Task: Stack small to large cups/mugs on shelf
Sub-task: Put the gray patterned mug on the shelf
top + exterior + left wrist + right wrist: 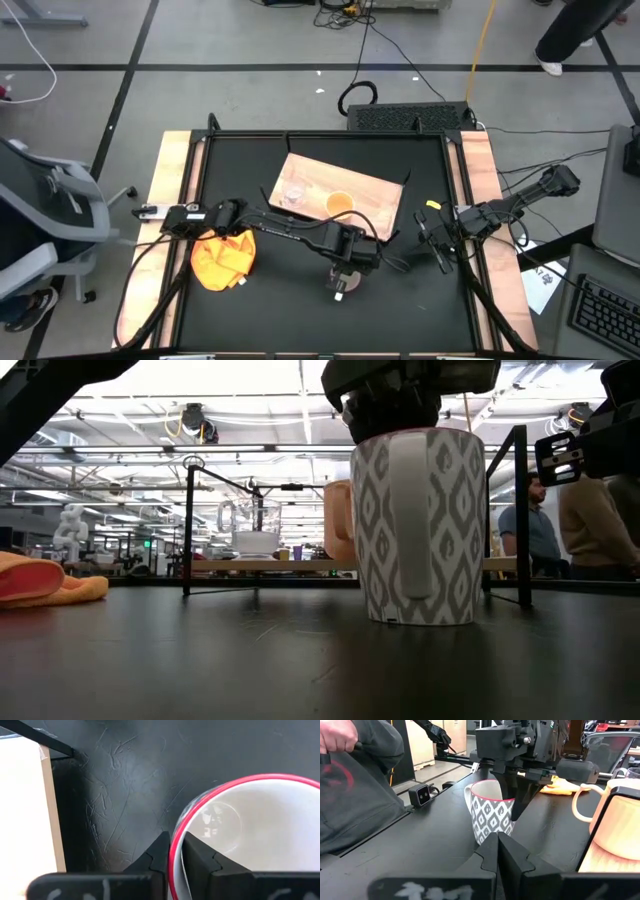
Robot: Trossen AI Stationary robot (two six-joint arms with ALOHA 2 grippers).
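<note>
A white mug (418, 525) with a grey pattern and a red rim stands on its base on the black tabletop, near the front centre, its handle toward the near edge. My left gripper (345, 268) comes down on it from above and is shut on its rim. The light-wood shelf (370, 190) lies farther back. On it stand a yellow-orange mug (340, 203) and a clear glass cup (294, 192). My right gripper (437, 245) waits shut at the table's right side, pointing level at the white mug (490, 817). My left gripper pinches the white mug's red rim (176, 837) between its two fingers, one finger (197, 852) inside the mug and one (155, 852) outside. The fingers point steeply down from above. The mug stands upright with its base on the tabletop.
An orange-yellow cloth (224, 258) lies crumpled at the table's left. A thin black frame (188, 530) stands around the table's back and sides. A person's sleeve and hand (335, 737) show close by beyond the table in the right wrist view. More people (585, 520) stand in the room behind.
</note>
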